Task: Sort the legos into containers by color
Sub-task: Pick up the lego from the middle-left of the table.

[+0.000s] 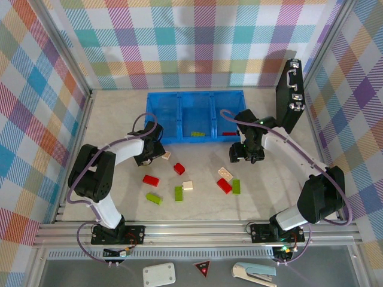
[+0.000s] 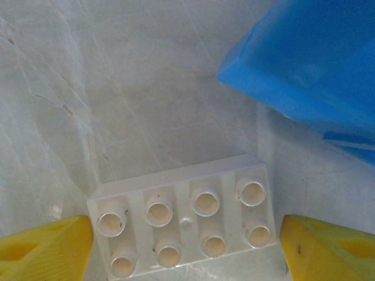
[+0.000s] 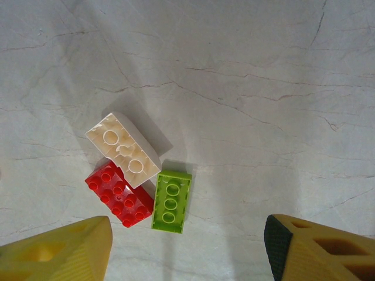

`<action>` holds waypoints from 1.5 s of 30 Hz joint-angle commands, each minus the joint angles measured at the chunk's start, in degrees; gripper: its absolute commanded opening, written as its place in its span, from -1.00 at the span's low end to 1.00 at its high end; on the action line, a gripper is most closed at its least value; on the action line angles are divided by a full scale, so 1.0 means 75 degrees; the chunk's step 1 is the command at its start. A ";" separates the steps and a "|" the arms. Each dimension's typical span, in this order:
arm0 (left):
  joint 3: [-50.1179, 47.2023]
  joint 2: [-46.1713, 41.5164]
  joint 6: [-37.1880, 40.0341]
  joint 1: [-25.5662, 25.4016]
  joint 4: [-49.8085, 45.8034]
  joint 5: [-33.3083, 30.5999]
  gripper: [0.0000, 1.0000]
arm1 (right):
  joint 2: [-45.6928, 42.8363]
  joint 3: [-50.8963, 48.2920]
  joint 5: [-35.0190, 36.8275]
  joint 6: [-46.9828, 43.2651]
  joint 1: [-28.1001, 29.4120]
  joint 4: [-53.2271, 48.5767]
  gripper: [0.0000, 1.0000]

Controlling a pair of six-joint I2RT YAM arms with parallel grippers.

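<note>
The left arm [image 1: 116, 154] goes up from the bottom left, bends, and reaches right toward the middle of the picture. The left end effector [image 1: 158, 154] points down just below the front left corner of the blue bin [image 1: 194, 93]. Its yellow fingers [image 2: 44, 254] are wide apart. A cream brick [image 2: 181, 231] with eight bumps lies flat on the surface [image 2: 117, 88] between them, very close to both tips. I cannot tell if the tips touch it. The bin's corner is near, at the upper right of the left wrist view.

The right arm [image 1: 293, 149] goes up from the bottom right, bends at the right side, and reaches left. The right end effector [image 1: 246, 156] hangs just below the bin's right part, with its fingers [image 3: 322, 249] wide apart over the surface. Ahead of it three bricks touch each other: a pale brick [image 3: 123, 149], a red brick [image 3: 120, 196] and a green brick [image 3: 171, 201].

The bin has three parts. A green piece [image 1: 197, 134] lies in the middle part and a red piece [image 1: 228, 133] in the right part. Five loose bricks [image 1: 179, 168] are spread in the lower middle, between the two arms. A black case [image 1: 291, 95] stands at the upper right by the wall, near the right arm.
</note>
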 commanded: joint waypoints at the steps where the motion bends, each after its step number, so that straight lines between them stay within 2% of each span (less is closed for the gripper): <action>1: 0.0220 0.0142 0.0132 0.0095 -0.0120 -0.0186 0.63 | 0.0090 0.0184 0.0091 -0.0105 0.0047 -0.0170 0.41; 17: 0.0098 -0.0126 0.0219 0.0142 -0.0154 -0.0193 0.34 | 0.0030 0.0117 0.0128 -0.0076 0.0061 -0.0140 0.41; 34: 0.0022 -0.1120 0.0582 0.0142 -0.0691 -0.0019 0.28 | -0.0144 0.0021 0.0155 0.0027 0.0126 -0.0192 0.41; 39: 0.0153 -0.1554 0.0983 0.0142 -0.1008 0.0097 0.28 | -0.0132 0.0010 0.0155 0.0050 0.0167 -0.0191 0.41; 45: 0.0620 -0.1656 0.2242 0.0142 -0.1393 0.0652 0.26 | -0.0147 -0.0025 0.0150 0.0096 0.0225 -0.0167 0.41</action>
